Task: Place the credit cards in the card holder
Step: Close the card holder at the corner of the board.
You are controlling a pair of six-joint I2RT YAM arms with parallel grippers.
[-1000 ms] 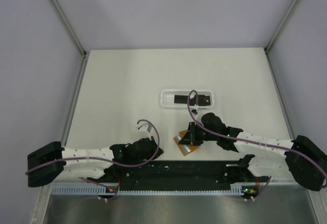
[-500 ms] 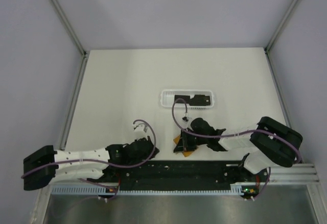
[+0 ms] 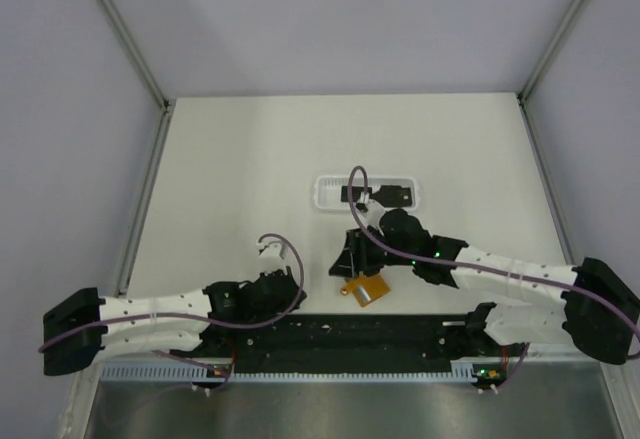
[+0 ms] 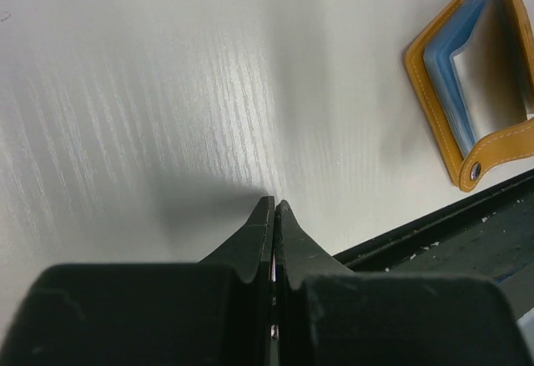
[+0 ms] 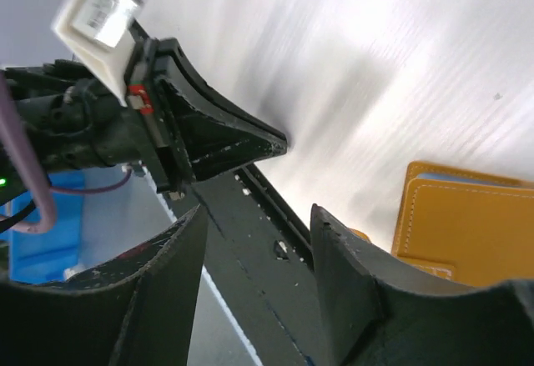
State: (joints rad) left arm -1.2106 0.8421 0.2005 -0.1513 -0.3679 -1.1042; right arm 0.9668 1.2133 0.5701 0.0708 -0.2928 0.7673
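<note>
The orange card holder (image 3: 366, 288) lies on the white table near the front rail. In the left wrist view the card holder (image 4: 471, 74) lies open, showing a pale blue-grey inside. Two dark credit cards (image 3: 352, 195) lie in the white tray, partly crossed by a cable. My right gripper (image 3: 350, 255) hangs just left of and above the holder. Its jaws are open with nothing between them, and the right gripper (image 5: 259, 216) has the holder (image 5: 463, 233) at its right side. My left gripper (image 3: 298, 297) rests low on the table left of the holder. That left gripper (image 4: 274, 203) is shut and empty.
A long white slotted tray (image 3: 322, 197) stands at mid-table behind the holder. A black rail (image 3: 350, 334) runs along the near edge, close to both grippers. The left gripper's black fingers (image 5: 225, 137) show in the right wrist view. Grey walls and metal posts enclose the table.
My right gripper has opened and risen to just left of and above the holder, which now lies uncovered. The left arm has barely shifted and stays shut.
</note>
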